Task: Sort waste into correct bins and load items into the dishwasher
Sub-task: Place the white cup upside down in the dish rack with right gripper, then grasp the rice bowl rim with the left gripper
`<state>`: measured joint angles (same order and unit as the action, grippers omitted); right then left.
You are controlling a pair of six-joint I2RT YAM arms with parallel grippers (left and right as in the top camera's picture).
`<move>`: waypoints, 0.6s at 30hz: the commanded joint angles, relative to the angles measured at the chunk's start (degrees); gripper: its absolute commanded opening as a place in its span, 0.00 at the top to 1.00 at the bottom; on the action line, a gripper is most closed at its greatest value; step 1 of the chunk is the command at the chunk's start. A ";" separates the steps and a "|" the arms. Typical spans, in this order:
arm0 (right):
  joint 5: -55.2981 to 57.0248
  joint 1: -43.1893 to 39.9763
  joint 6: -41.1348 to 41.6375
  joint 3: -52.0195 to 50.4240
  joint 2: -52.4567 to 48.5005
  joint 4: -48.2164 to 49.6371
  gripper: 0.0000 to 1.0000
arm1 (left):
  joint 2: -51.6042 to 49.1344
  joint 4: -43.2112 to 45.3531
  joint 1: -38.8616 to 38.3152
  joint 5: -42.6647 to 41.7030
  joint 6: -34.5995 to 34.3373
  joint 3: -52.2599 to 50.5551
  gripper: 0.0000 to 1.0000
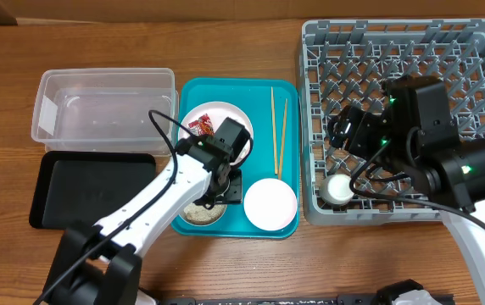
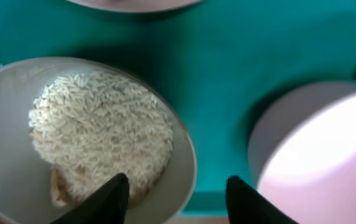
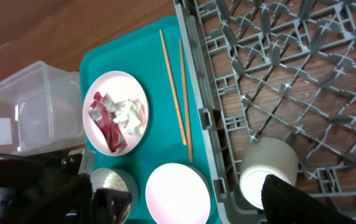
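Observation:
My left gripper is open, and its fingers straddle the right rim of the pale grey bowl, which holds white rice. The pink bowl sits empty to its right on the teal tray. The round plate holds the crumpled red wrapper. Two chopsticks lie on the tray's right side. The white cup sits in the near-left corner of the grey dish rack. My right gripper hangs open and empty above the rack's left part.
The teal tray lies between the bins and the rack. The clear tub stands at the back left, with the flat black tray in front of it. Both look empty. Bare wooden table surrounds them.

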<state>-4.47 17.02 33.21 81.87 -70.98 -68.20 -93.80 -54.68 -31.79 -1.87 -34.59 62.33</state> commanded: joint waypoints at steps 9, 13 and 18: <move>0.35 0.13 -0.66 0.66 -0.28 -0.28 0.13 | -4.61 4.02 0.09 1.01 2.47 -1.01 0.77; 0.37 0.13 -0.66 0.66 -0.28 -0.72 0.13 | -4.55 3.32 0.20 0.28 3.17 -0.74 0.96; 0.37 0.13 -0.66 0.66 -0.28 -1.51 0.14 | -3.23 -3.08 1.05 -3.67 6.05 4.37 0.96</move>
<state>-4.45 17.02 32.95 81.87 -71.42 -69.67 -97.67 -55.77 -31.53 -1.85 -31.27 63.16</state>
